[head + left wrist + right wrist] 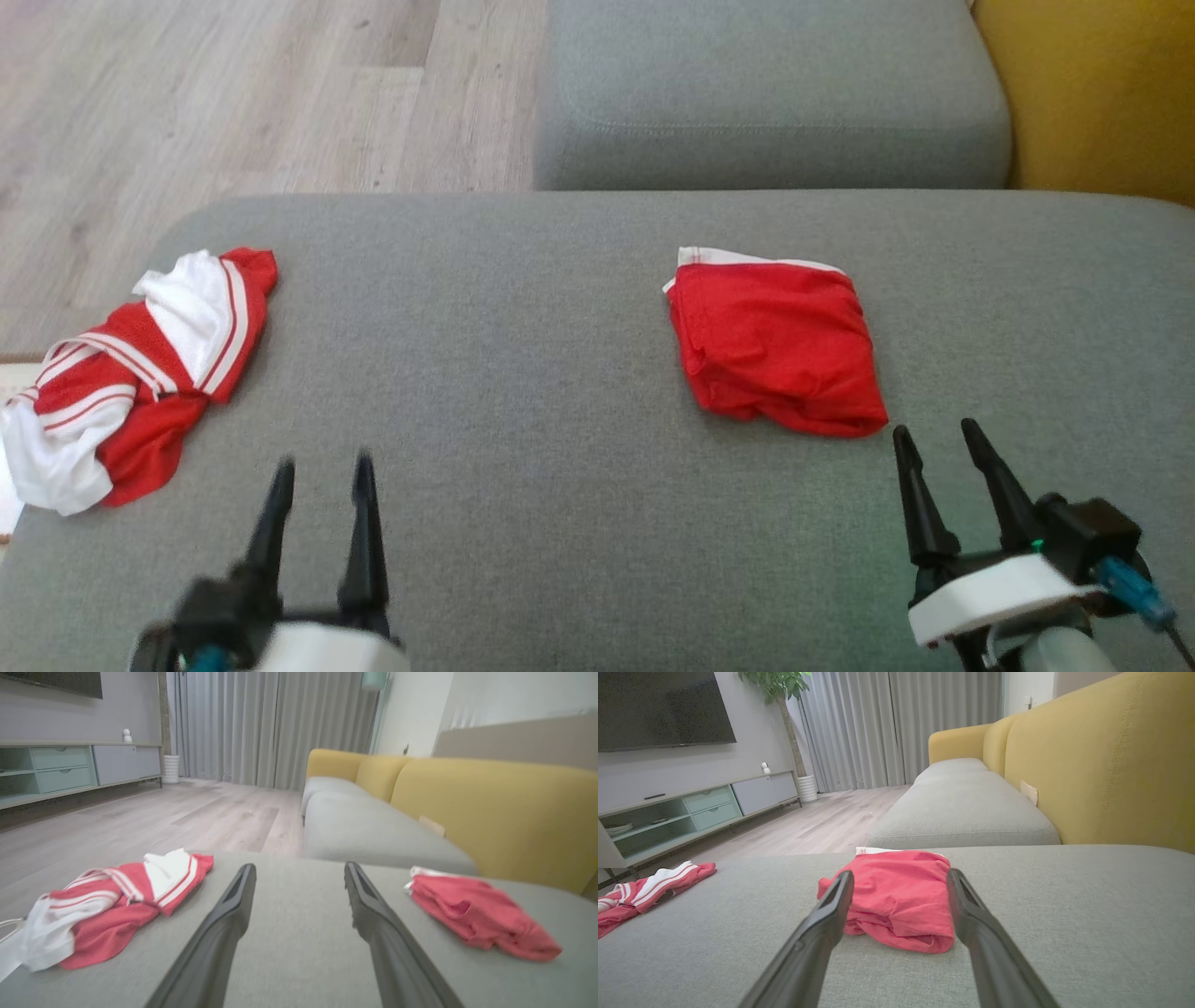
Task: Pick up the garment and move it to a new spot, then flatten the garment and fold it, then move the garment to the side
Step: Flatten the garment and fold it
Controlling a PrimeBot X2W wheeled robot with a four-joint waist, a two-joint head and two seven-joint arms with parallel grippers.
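1. The grey cushion (523, 373) bears both garments.
2. A crumpled red-and-white garment (140, 373) lies at its left edge.
3. The folded red garment (775, 345) lies right of centre, just ahead of the right gripper (935, 429).
4. Right gripper: 2 fingers spread wide, holding nothing, not touching the cloth.
5. Left gripper (324, 462): fingers spread wide, empty, over bare cushion.

Left tool (323, 462): lower left, both dark fingers parted, pointing forward, slightly blurred. Right tool (935, 429): lower right, both dark fingers parted, leaning a little leftward.
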